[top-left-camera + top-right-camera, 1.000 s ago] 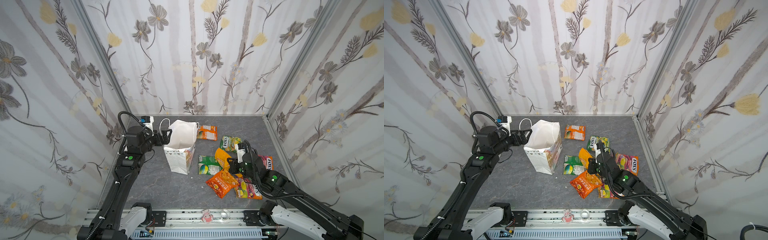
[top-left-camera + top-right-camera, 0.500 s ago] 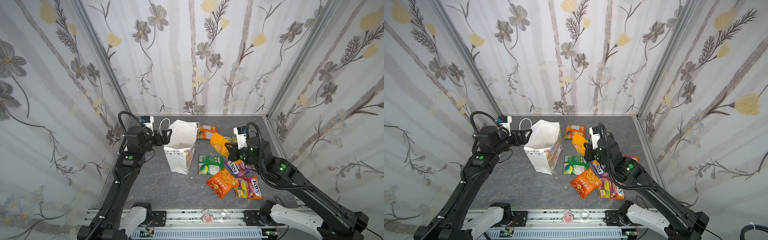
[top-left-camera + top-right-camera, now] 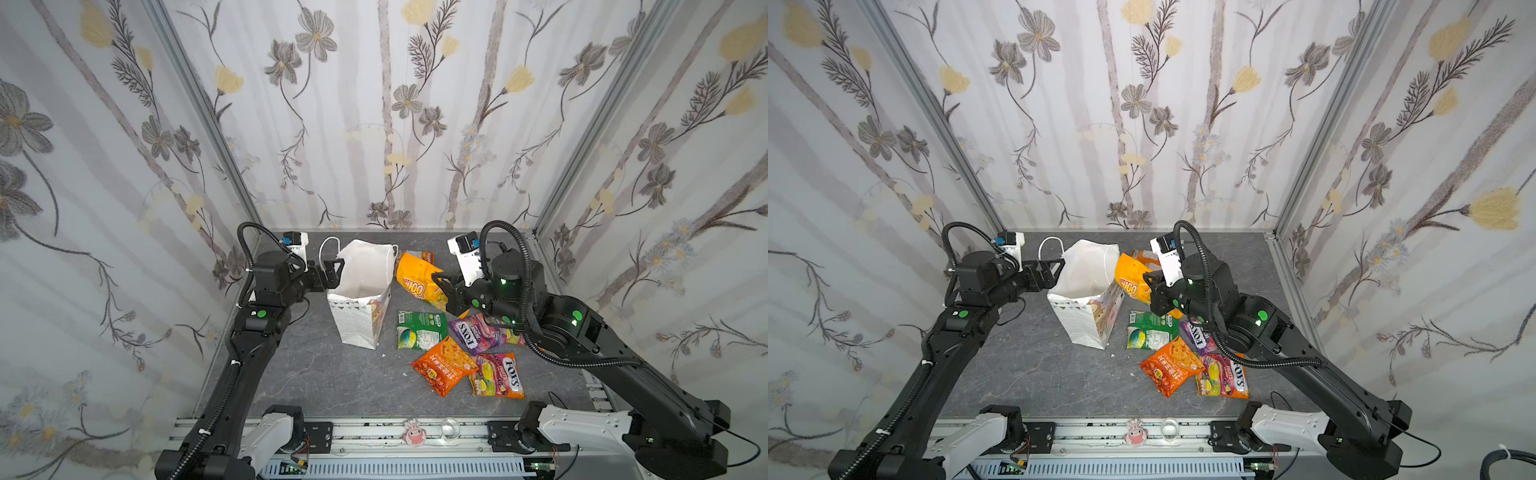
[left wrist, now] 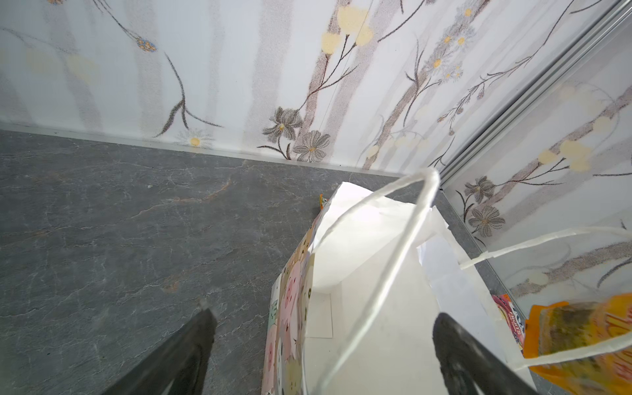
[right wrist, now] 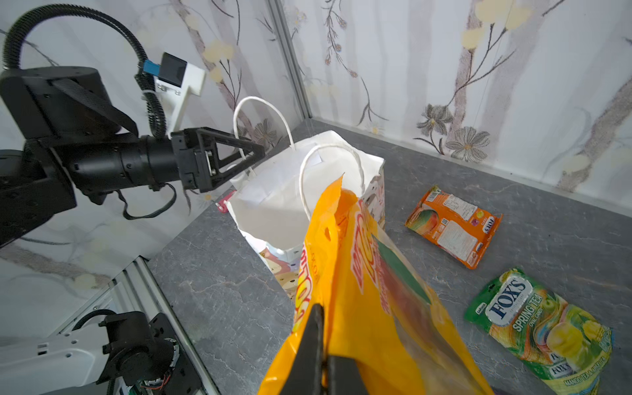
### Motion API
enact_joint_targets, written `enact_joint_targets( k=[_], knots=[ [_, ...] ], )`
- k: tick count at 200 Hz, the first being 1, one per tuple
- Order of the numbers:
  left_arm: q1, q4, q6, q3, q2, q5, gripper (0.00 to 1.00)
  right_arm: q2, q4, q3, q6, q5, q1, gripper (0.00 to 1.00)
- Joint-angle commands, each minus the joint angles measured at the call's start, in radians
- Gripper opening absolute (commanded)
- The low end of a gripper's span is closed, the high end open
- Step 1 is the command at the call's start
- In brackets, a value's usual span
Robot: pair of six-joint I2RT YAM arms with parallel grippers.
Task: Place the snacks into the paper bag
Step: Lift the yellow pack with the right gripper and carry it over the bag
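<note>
My right fingers (image 5: 313, 342) are clenched on a yellow packet (image 3: 415, 282), held just beside the mouth of the paper bag (image 3: 359, 324). My left fingers (image 3: 332, 272) stand spread at its rim, gripping nothing. The bag looks empty, so I judge nothing is packed yet; the other packets (image 3: 444, 365) lie on the counter (image 3: 316, 374).

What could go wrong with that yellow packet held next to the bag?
The yellow packet, pinched by the right gripper, could catch on the cord handle standing between it and the mouth of the paper bag. The left gripper straddles the rim with open jaws, so a nudge might tip the bag.
</note>
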Motion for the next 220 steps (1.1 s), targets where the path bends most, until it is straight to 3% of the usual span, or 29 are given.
enact_joint_targets(
  k=[1, 31, 76, 220],
  knots=[
    [0.0, 0.012, 0.007, 0.01, 0.004, 0.012, 1.0, 0.036, 0.063, 0.091, -0.039, 0.028, 0.026, 0.0],
    [0.001, 0.015, 0.006, 0.01, 0.007, 0.024, 1.0, 0.117, -0.016, 0.265, -0.075, 0.078, 0.069, 0.0],
    [0.001, 0.014, 0.008, 0.01, 0.006, 0.035, 1.0, 0.171, -0.034, 0.382, -0.096, 0.077, 0.092, 0.0],
    [0.001, 0.003, 0.012, 0.017, 0.032, 0.083, 1.0, 0.393, -0.029, 0.738, -0.156, -0.109, 0.148, 0.0]
  ],
)
